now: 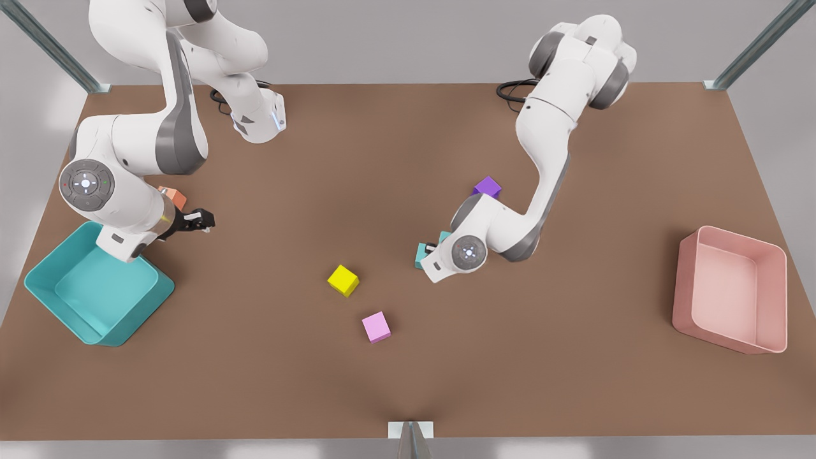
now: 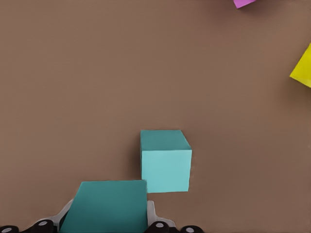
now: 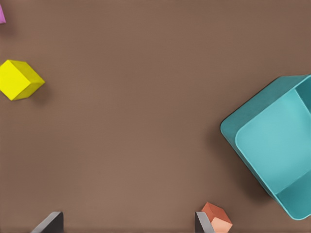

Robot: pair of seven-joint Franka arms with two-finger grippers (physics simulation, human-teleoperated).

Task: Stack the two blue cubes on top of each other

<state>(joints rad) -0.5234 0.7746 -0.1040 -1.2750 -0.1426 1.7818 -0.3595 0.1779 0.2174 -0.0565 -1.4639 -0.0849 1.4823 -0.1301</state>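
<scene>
The left gripper [image 2: 109, 228] clamped one matte teal cube [image 2: 106, 206] between its fingers, held just beside the second teal cube [image 2: 166, 162], which sat flat on the smooth brown table [image 1: 408, 159]. In the front view that arm bent low at mid-table, its wrist covering most of both cubes, a purple cube [image 1: 488, 187] behind it. The right gripper [image 3: 127, 224] hung with fingers spread and nothing between them, near an orange cube [image 3: 217, 220] and the glossy teal bin [image 1: 95, 287]. Yellow cube [image 1: 343, 280] and pink cube [image 1: 376, 327] lay apart; a pink bin [image 1: 733, 290] stood at the front view's right.
</scene>
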